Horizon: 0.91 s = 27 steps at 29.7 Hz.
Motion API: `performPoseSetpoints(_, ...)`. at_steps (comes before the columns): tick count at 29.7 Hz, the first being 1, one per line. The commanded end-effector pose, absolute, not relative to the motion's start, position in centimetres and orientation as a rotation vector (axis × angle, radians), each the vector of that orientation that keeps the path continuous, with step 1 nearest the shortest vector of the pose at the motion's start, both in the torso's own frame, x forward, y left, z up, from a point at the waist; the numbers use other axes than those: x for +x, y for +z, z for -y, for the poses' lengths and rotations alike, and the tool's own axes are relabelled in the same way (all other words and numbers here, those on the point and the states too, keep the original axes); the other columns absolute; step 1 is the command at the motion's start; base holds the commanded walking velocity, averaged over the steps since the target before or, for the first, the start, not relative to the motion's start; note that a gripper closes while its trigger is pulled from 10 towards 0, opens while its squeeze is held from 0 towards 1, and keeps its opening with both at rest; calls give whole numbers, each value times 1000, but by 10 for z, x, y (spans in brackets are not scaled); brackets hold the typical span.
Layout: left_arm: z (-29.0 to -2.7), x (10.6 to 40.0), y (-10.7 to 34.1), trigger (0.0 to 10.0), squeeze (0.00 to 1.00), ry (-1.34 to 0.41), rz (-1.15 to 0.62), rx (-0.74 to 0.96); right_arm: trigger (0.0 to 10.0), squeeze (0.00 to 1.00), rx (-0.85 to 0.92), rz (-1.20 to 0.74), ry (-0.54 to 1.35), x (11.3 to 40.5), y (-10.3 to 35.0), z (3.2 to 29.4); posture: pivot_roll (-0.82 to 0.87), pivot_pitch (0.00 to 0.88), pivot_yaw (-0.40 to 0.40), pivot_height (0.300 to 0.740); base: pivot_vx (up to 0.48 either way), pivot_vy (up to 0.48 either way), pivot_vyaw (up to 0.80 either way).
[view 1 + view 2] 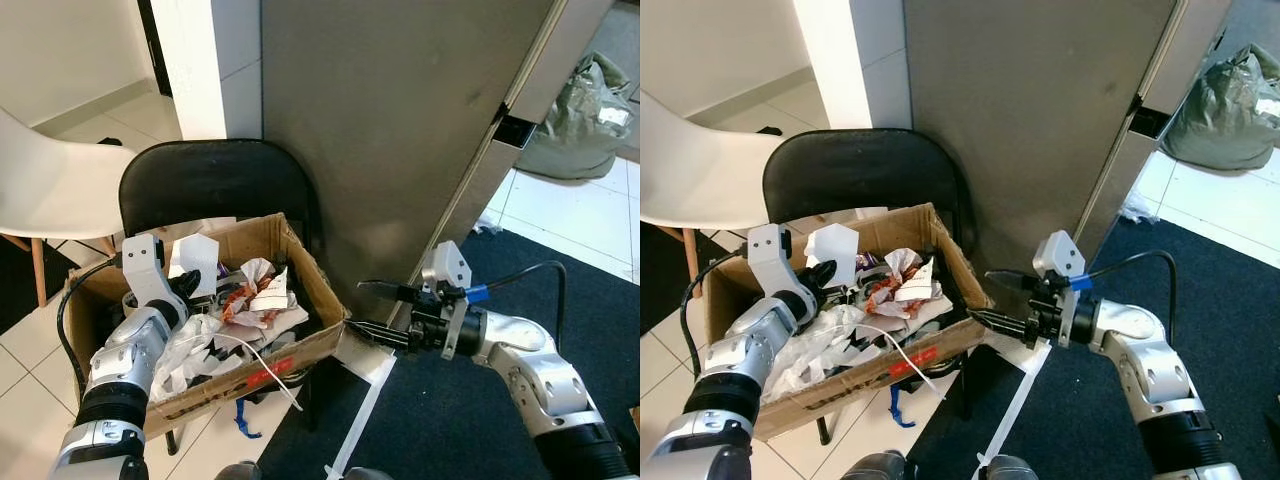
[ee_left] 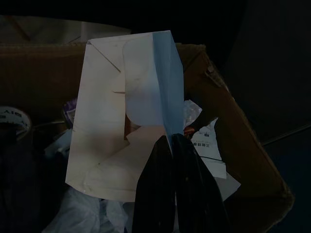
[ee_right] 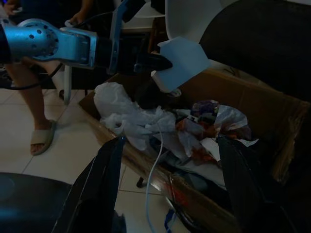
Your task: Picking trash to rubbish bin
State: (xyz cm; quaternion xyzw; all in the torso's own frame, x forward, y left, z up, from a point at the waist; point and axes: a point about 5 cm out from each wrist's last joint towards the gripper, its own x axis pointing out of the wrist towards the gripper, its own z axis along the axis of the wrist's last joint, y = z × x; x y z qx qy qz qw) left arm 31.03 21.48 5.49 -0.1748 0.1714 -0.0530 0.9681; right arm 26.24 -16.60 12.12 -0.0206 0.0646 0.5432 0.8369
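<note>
A brown cardboard box (image 1: 235, 383) full of crumpled paper and plastic trash (image 1: 258, 296) sits on a black chair (image 1: 220, 180). My left gripper (image 1: 190, 285) is shut on the edge of a white folded paper carton (image 1: 200, 260), holding it upright over the box's back left part. The left wrist view has the carton (image 2: 126, 121) pinched between the black fingers (image 2: 175, 189). My right gripper (image 1: 366, 309) is open with nothing between its fingers, just outside the box's right corner. Its two fingers (image 3: 97, 189) frame the box in the right wrist view.
A tall grey panel (image 1: 400, 130) rises right behind the chair. A white chair (image 1: 50, 180) stands at the left, and a grey-green sack (image 1: 580, 120) at the far right. Dark carpet (image 1: 450, 420) lies under my right arm. A person's sandalled foot (image 3: 41, 138) is beyond the box.
</note>
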Motion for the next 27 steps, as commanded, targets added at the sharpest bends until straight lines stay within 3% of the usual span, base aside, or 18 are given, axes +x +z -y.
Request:
performPoseSetpoints(1,-209,311,52,10000,35,-127,-365,-365,10000,0,-62,-149,1161,261,119,167,-79,0,-17,740,0,0,0)
performPoseSetpoints(2,-208,311,52,10000,427,-129,-365,-366,10000,0,-63,-149,1161,261,119,167,-79,0,-17,740,0,0,0)
performPoseSetpoints(3,-208,311,53,10000,1000,-134,-359,-375,10000,0,-64,-150,1162,261,119,167,-79,0,-17,740,0,0,0)
performPoseSetpoints(13,-211,311,55,10000,1000,-129,-351,-370,10000,0,-65,-143,1169,262,118,165,-79,0,-19,740,0,0,0)
performPoseSetpoints(15,-211,314,64,10000,969,-143,-300,-364,10000,0,-56,-134,1164,262,119,165,-79,0,-20,740,0,0,0)
performPoseSetpoints(16,-209,317,74,10000,0,-175,-247,-367,10000,0,-43,-120,1151,263,120,165,-78,0,-20,740,0,0,0)
performPoseSetpoints(22,-190,322,120,10000,0,-343,-35,-373,10000,0,88,-19,1024,273,134,162,-74,0,-22,740,0,0,0)
performPoseSetpoints(27,-140,322,151,10000,0,-499,85,-266,10000,0,217,131,771,300,160,156,-76,0,-20,740,0,0,0)
